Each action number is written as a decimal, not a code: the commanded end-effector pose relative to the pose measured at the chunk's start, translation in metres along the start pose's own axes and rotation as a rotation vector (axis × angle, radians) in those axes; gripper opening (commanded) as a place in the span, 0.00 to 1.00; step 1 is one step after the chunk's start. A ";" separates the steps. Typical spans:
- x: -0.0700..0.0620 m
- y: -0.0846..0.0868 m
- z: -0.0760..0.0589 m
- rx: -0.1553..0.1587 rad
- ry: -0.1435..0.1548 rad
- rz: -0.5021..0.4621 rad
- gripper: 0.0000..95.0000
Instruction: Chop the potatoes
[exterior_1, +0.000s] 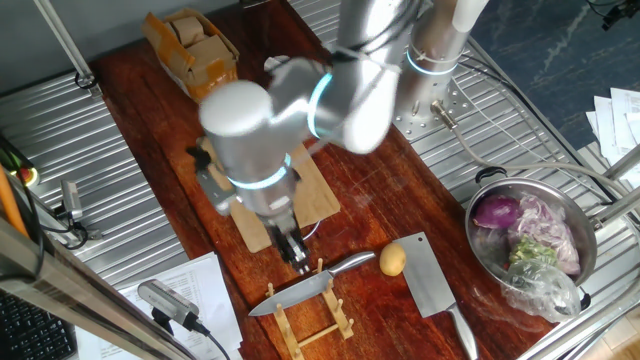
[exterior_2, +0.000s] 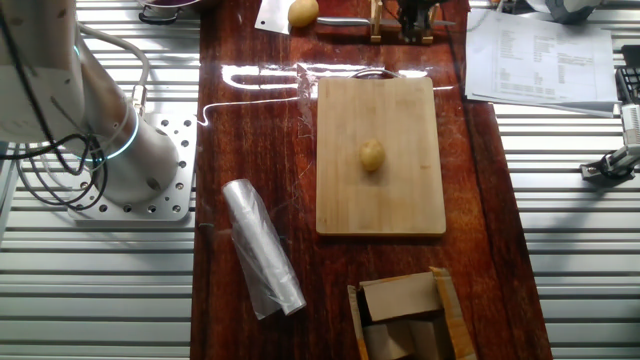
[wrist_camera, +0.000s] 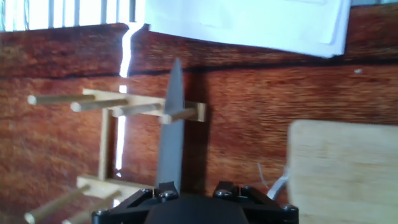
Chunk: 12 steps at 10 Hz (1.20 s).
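My pincer (exterior_1: 296, 250) over the knife (exterior_1: 300, 284) blade on its wooden rack (exterior_1: 312, 318), whether I pinch it I cannot tell, one potato (exterior_1: 392, 260) at 3 o'clock of the rack, another potato (exterior_2: 372, 155) on the cutting board (exterior_2: 381, 203)

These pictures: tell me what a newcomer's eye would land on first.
The big silver arm, its gripper down at a kitchen knife lying across a small wooden rack at the table's edge. Then a lone potato mid cutting board, and a second potato beside a cleaver.
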<state>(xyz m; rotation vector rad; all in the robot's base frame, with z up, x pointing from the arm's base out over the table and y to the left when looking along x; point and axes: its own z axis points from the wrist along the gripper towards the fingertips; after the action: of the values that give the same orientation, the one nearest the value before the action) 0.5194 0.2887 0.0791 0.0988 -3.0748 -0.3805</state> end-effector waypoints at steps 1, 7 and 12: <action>0.000 -0.001 -0.001 -0.007 0.014 -0.029 0.40; -0.008 0.016 0.020 -0.095 0.029 0.019 0.40; -0.012 0.030 0.035 -0.093 0.017 0.022 0.40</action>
<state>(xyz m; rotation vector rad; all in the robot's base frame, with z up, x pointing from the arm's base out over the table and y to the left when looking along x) 0.5275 0.3280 0.0515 0.0071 -3.0397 -0.5250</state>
